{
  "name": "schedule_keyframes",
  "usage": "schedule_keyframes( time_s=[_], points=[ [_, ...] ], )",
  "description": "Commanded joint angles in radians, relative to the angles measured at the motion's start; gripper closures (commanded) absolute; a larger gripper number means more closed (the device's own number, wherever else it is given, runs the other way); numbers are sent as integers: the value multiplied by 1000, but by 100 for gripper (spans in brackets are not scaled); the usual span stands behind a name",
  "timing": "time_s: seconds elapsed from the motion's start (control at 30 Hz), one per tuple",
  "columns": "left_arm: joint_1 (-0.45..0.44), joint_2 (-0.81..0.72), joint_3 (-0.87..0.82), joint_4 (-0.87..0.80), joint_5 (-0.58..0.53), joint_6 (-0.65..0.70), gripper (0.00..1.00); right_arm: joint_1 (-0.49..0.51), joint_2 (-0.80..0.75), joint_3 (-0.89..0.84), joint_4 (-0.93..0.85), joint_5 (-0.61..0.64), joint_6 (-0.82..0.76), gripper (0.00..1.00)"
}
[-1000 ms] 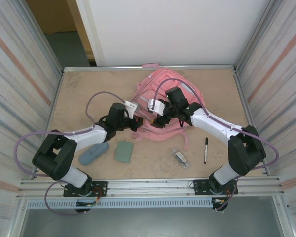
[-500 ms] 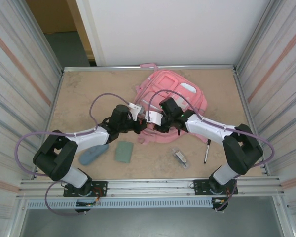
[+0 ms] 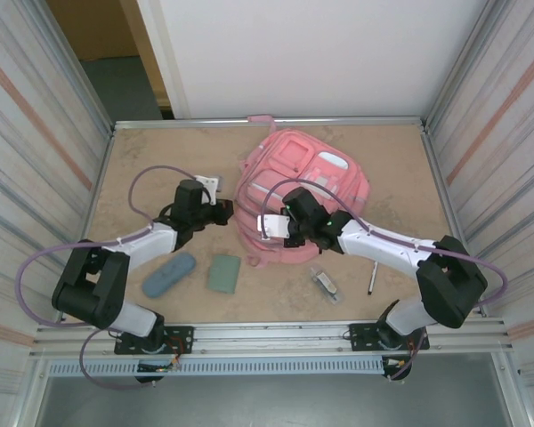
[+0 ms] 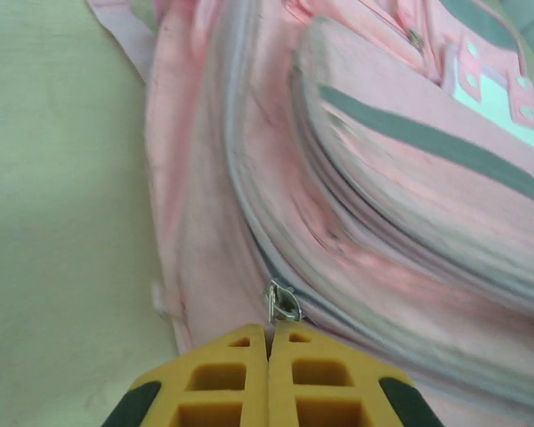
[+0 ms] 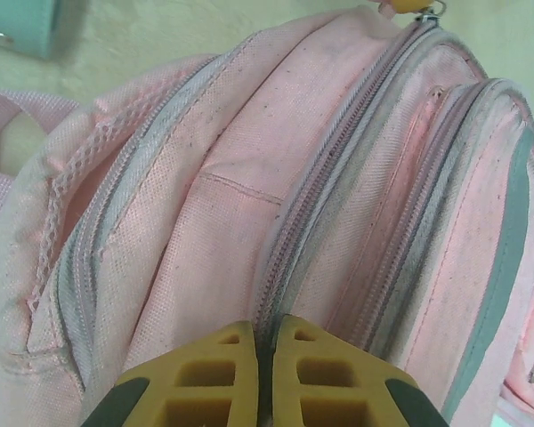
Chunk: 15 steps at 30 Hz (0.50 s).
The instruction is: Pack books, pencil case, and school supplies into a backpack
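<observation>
Left gripper [image 3: 226,212] is found closed on a metal zipper pull [image 4: 281,303] at the left side of the backpack [image 3: 295,165]. In the left wrist view its yellow fingers [image 4: 222,374] are pressed together, and the pull stands at their tips.

Right gripper [image 3: 274,233] is likewise closed, at the near edge of the backpack. In the right wrist view a zipper track [image 5: 338,169] is seen running into the seam between its fingers [image 5: 313,369], so the fabric is nipped there.

The backpack is laid flat at the far middle of the table [image 3: 142,160], front pockets upward.

Outside it, on the near left, the pencil case [image 3: 169,274] lies just beside the green book [image 3: 223,273], not touching. Right of centre lies the clear-and-grey item [image 3: 324,284]. The pen [image 3: 371,283] lies further right, partly covered by the right arm.
</observation>
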Motion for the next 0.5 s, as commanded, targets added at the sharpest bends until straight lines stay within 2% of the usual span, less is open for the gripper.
schedule_keyframes(
  time_s=[0.0,0.1,0.23,0.33,0.4,0.47],
  points=[
    [138,51,29,-18,-59,-90,100,-13,-33,0,-153,54,-100,100],
    [133,41,-12,69,26,-116,100,-50,-48,2,-153,51,-100,100],
    [78,-51,-62,42,62,-114,100,-87,-69,8,-151,30,-112,100],
    [13,-148,-132,52,53,-162,100,-113,-66,14,-127,39,-115,98],
    [-57,-208,-171,62,18,-192,100,-122,-64,17,-114,27,-104,80],
    [-126,-261,-186,48,-21,-213,100,-127,-72,58,-218,-126,-75,70]
  ],
)
